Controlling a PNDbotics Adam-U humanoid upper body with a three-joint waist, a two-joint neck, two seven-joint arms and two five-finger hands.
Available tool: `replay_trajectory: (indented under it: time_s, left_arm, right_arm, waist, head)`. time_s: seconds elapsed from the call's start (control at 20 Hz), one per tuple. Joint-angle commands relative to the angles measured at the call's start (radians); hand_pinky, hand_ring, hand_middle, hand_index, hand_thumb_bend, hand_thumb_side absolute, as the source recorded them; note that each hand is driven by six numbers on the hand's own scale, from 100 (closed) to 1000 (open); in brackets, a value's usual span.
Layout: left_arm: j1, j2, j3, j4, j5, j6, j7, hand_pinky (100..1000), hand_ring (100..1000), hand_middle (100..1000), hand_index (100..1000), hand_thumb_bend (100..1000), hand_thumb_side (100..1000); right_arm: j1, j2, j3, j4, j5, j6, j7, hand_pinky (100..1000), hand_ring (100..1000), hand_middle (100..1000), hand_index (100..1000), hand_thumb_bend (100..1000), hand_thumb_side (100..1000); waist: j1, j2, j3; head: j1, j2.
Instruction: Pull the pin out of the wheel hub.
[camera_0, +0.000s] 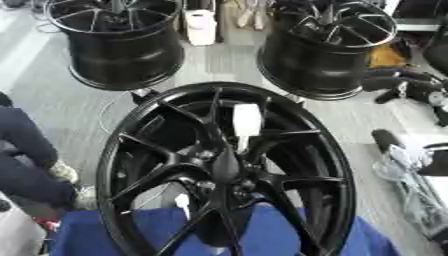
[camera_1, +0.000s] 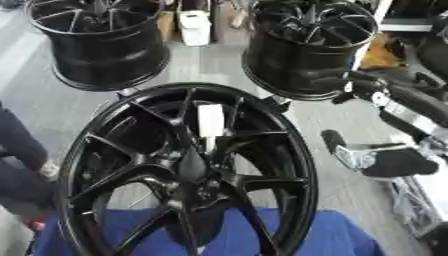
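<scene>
A large black spoked wheel (camera_0: 131, 150) lies face up in the middle, its lower rim on a blue cloth (camera_0: 96, 232). From the hub (camera_0: 227, 167) a pin with a white handle (camera_0: 247, 120) sticks out towards me. My right hand (camera_1: 395, 162) hangs to the right of the wheel at hub height, open, with both fingers (camera_1: 332, 137) pointing left. It is clear of the rim and holds nothing. Its arm (camera_1: 402, 105) comes in from the upper right. My left hand shows in neither view.
Two more black wheels lie behind on the grey floor, one at back left (camera_0: 122, 50) and one at back right (camera_0: 319, 55). A white container (camera_0: 200, 25) sits between them. Metal and clear parts (camera_0: 411, 190) lie at the right edge.
</scene>
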Motion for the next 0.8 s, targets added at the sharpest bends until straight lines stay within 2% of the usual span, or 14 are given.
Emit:
replay_trajectory:
  time_s: [0.05, 0.45, 0.8]
  left_arm:
    - [-0.004, 0.015, -0.008, -0.01, 0.003, -0.002, -0.01, 648, 551, 511, 694, 368, 557]
    - [0.0, 0.013, -0.013, -0.007, 0.0, 0.0, -0.016, 647, 546, 506, 694, 368, 558]
    - [0.001, 0.008, -0.012, -0.006, 0.004, -0.001, -0.016, 646, 543, 502, 694, 368, 557]
  right_arm:
    - [-0.068, -0.048, 0.015, 0.026, -0.036, 0.012, 0.048, 814, 923, 956, 954, 100, 284]
    - [-0.288, 0.099, 0.154, 0.158, 0.068, 0.009, 0.183, 832, 937, 959, 962, 100, 297]
    - [-0.465, 0.255, 0.228, 0.328, 0.177, -0.013, 0.292, 841, 942, 961, 967, 100, 322]
  waist:
    - [0.0, -0.019, 0.003]
    - [-0.001, -0.026, 0.008]
    - [0.009, -0.028, 0.007]
  head:
    - [-0.017, -0.003]
    - [-0.034, -0.002]
    - [-0.041, -0.006]
